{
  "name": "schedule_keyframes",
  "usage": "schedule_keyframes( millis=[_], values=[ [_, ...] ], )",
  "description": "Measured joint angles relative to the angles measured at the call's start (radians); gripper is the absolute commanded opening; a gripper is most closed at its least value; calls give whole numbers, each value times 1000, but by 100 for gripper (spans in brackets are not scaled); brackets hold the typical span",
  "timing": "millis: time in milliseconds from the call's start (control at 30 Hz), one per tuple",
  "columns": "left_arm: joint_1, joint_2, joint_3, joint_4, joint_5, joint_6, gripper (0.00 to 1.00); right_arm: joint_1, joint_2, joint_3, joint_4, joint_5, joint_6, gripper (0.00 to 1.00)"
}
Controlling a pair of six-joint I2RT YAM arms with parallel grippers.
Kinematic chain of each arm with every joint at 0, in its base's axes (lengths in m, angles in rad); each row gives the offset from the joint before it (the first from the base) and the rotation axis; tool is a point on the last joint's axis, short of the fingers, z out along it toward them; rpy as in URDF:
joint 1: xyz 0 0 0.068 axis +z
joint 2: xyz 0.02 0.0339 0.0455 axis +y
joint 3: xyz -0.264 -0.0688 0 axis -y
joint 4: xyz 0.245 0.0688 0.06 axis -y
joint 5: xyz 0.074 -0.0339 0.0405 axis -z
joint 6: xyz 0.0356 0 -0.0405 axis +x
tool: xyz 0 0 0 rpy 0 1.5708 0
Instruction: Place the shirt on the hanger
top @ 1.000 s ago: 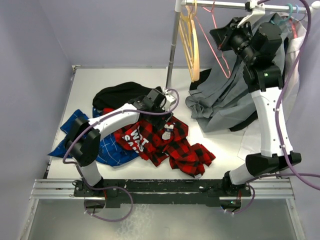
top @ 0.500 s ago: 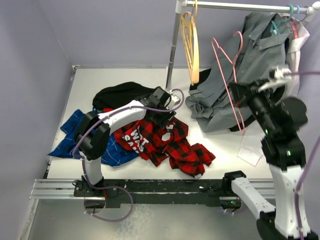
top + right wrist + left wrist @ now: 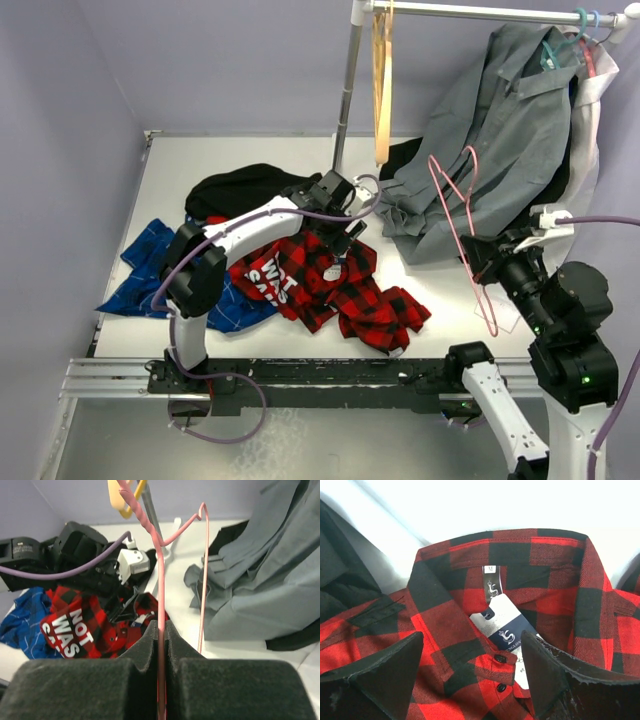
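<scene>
The red-and-black checked shirt (image 3: 330,285) lies crumpled on the table, white lettering at its left. In the left wrist view its collar (image 3: 505,555) with a white and navy label (image 3: 507,630) lies just below my left gripper (image 3: 472,667), which is open, one finger on each side of the buttoned placket. In the top view the left gripper (image 3: 338,222) hovers over the collar. My right gripper (image 3: 480,262) is shut on the thin pink hanger (image 3: 462,215) and holds it in the air right of the shirt. The hanger's wire (image 3: 161,585) runs up between the shut fingers.
A blue checked shirt (image 3: 150,265) and a black garment (image 3: 240,187) lie left of the shirt. A grey garment (image 3: 500,150) hangs from the rail (image 3: 470,12) and drapes onto the table. A tan wooden hanger (image 3: 381,80) hangs by the rail's pole (image 3: 346,90).
My right arm has carried the pink hanger off the rail and down to the right, still high above the table. My left gripper has shifted slightly right over the collar.
</scene>
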Motion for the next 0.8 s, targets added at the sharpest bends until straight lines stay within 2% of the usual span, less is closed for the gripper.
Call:
schedule_keyframes(
  millis=[133, 233, 300, 400, 433, 467, 667, 800],
  values=[
    [-17, 27, 0, 0, -32, 6, 76, 0, -21, -37, -45, -21, 5, 0],
    [-24, 59, 0, 0, -68, 13, 62, 0, -27, -50, -50, -46, 12, 0],
    [-23, 71, 0, 0, -87, 16, 48, 0, -29, -51, -51, -62, 13, 0],
    [-23, 75, 0, -1, -103, 28, 20, 0, -33, -57, -53, -101, 20, 0],
    [-22, 75, 2, 0, -105, 35, 8, 0, -38, -63, -54, -116, 24, 0],
    [-22, 75, 2, 1, -104, 41, 1, 0, -43, -69, -55, -127, 28, 0],
    [-21, 64, 2, -19, -104, 76, 0, 0, -117, -166, -81, -261, 74, 0],
    [-21, -18, 0, -34, -105, 109, 0, 0, -189, -271, -87, -369, 128, 0]
  ],
)
